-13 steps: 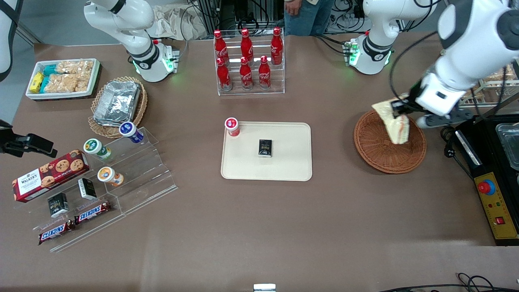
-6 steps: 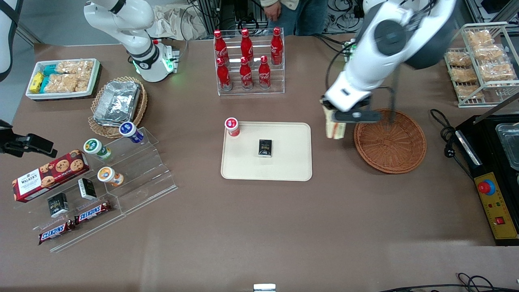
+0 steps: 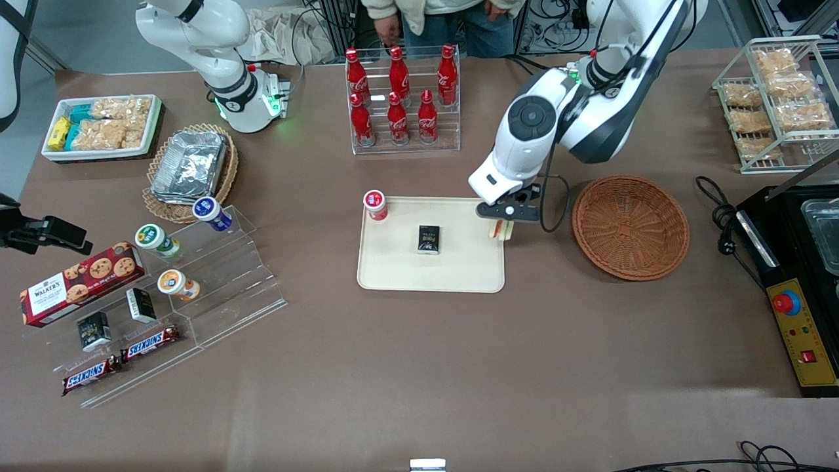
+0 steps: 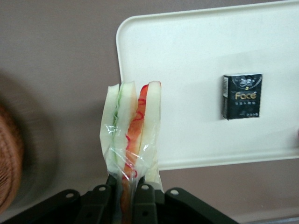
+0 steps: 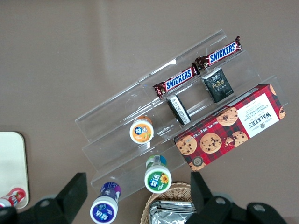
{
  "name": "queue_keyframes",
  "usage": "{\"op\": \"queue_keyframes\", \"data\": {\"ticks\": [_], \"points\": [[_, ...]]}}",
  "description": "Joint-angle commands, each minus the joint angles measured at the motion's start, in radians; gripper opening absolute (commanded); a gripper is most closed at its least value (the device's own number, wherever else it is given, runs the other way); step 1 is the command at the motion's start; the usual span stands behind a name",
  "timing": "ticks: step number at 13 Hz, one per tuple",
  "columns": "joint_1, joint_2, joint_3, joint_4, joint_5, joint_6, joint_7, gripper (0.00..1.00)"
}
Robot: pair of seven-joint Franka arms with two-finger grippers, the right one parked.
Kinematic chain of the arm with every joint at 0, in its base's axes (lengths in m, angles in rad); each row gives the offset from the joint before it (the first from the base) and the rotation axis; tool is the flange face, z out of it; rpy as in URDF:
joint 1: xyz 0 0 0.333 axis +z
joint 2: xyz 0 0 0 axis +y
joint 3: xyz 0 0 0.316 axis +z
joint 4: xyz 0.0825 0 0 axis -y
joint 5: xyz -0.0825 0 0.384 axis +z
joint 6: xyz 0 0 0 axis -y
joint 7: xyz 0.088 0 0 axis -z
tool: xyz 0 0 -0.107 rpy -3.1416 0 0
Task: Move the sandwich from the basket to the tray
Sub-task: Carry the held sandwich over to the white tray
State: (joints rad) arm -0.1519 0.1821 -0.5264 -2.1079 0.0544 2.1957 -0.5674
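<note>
Tool (image 3: 501, 223) clenched on sandwich (image 4: 132, 126), hanging over the tray (image 3: 393, 275) rim on the side nearest the basket (image 3: 630, 227), now empty. Risk, judged from here: released this close to the rim, wedge tipping out onto the desk (image 3: 419, 367); slick wrap possibly slipping. Black packet (image 3: 429, 238) and red-capped cup (image 3: 375, 204) also on the tray. Brown desk; cola rack (image 3: 401, 98) nearby.

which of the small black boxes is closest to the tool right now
The black box lying on the tray, near its middle. The tool, shut on the sandwich, hangs over that tray's edge. The other two black boxes sit on the clear stepped stand, near the chocolate bars.
</note>
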Motion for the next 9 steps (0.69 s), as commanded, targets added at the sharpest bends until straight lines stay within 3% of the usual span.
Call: {"op": "queue_keyframes", "data": {"ticks": [1,9], "points": [[-0.003,0.022,-0.006,-0.064,0.059,0.108,-0.04,0.0],[-0.006,0.171,-0.003,-0.06,0.125,0.199,-0.074,0.0]]}}
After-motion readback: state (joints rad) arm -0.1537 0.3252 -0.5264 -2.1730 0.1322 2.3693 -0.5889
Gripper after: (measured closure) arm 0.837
